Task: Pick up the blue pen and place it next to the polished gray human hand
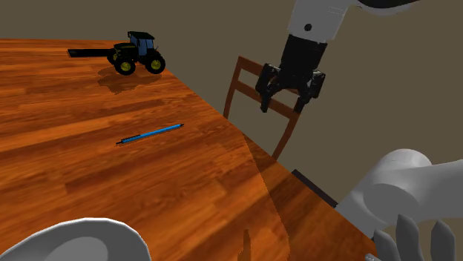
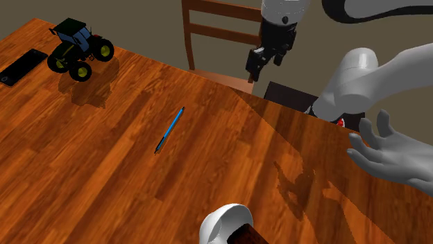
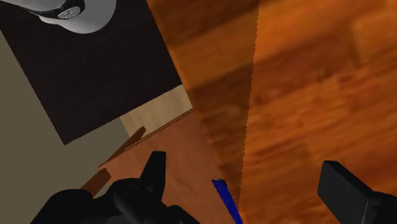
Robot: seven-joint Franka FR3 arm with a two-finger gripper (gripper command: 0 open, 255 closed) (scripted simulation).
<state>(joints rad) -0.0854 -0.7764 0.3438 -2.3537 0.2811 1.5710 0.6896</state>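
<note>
The thin blue pen (image 1: 152,133) (image 2: 170,129) lies flat on the wooden table (image 1: 89,170), out in the open. The grey human hand (image 2: 392,156) rests with spread fingers at the table's end near the stand; its fingertips (image 1: 415,237) show in the shoulder view's lower right corner. My black gripper (image 1: 283,108) (image 2: 258,69) hangs open in the air over the table's edge by the chair, well above and away from the pen. In the wrist view the gripper (image 3: 251,181) holds nothing, and the pen is out of view.
A dark toy tractor (image 1: 137,53) (image 2: 76,47) and a flat black phone (image 1: 89,52) (image 2: 21,67) sit at the table's far end. A wooden chair (image 1: 260,93) (image 2: 222,31) stands behind the edge. A white rounded object (image 1: 74,241) (image 2: 225,222) sits at the near edge.
</note>
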